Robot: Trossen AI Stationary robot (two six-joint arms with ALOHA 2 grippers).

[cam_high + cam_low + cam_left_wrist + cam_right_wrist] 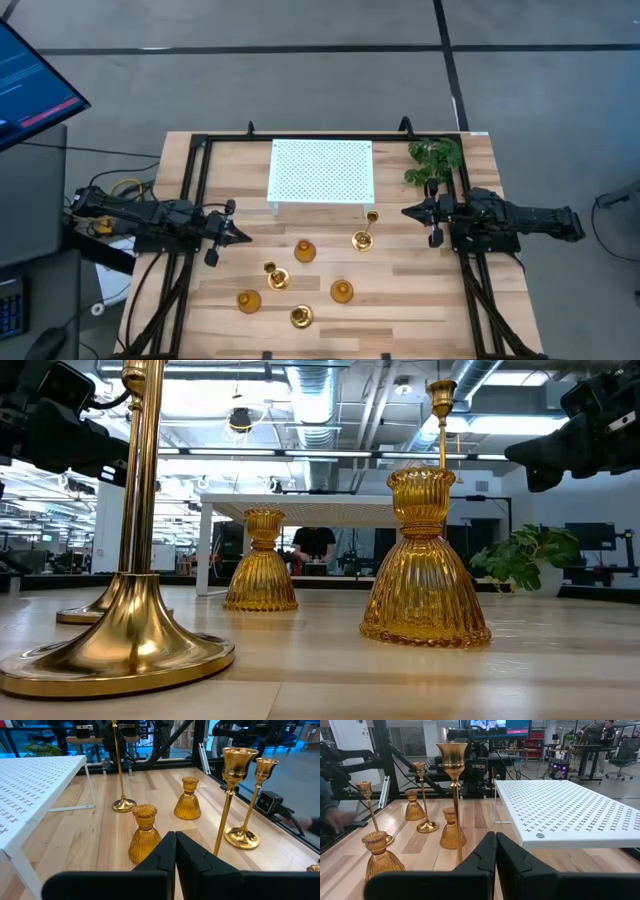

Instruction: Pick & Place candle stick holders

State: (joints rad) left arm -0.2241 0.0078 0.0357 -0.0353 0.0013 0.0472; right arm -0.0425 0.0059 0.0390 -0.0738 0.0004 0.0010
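Tall candle stick holders (243,800) are polished, mirror-bright gold metal; the squat holders (426,565) look like ribbed, glossy amber glass. The table (420,290) is pale, smooth wood; the perforated shelf (322,172) is matt white.

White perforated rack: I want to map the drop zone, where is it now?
In the high view the white perforated rack stands at the table's far middle, left of the green plant sprig, behind the gold holders.

Six gold candle stick holders (300,283) stand on the bench (420,290), near of a white perforated shelf (322,172); both arms hover at the sides.
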